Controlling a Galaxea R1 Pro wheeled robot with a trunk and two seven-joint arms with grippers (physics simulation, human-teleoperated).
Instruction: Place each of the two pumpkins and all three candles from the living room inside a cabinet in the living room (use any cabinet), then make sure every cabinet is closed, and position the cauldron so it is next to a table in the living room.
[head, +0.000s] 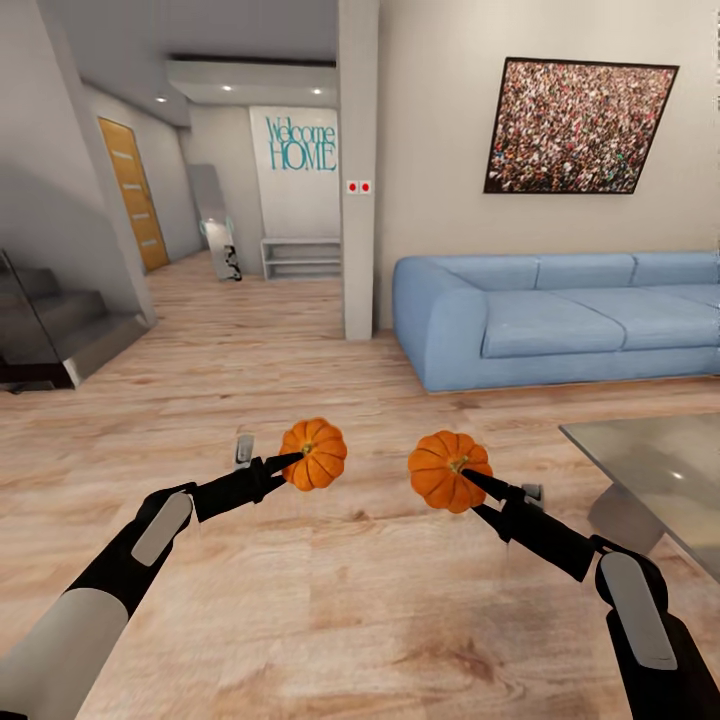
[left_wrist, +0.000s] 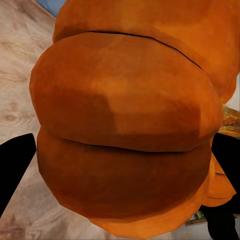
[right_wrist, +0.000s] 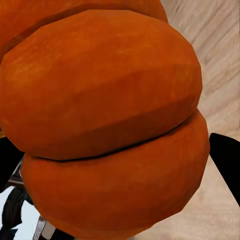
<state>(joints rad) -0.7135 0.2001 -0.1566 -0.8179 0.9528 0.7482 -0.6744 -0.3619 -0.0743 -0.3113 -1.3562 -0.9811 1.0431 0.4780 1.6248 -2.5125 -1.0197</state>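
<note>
The left claw (head: 285, 466) and right claw (head: 470, 485) are each clamping a pumpkin (head: 314, 453), (head: 449, 470) above the floor, probably for carrying toward a cabinet.

You have two ribbed orange pumpkins held above the wooden floor: the left pumpkin (head: 313, 453) in your left end effector (head: 290, 460), the right pumpkin (head: 448, 470) in your right end effector (head: 470, 480), side by side, apart.

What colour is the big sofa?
Light blue. The sofa shows best in the head view, against the wall.
</note>
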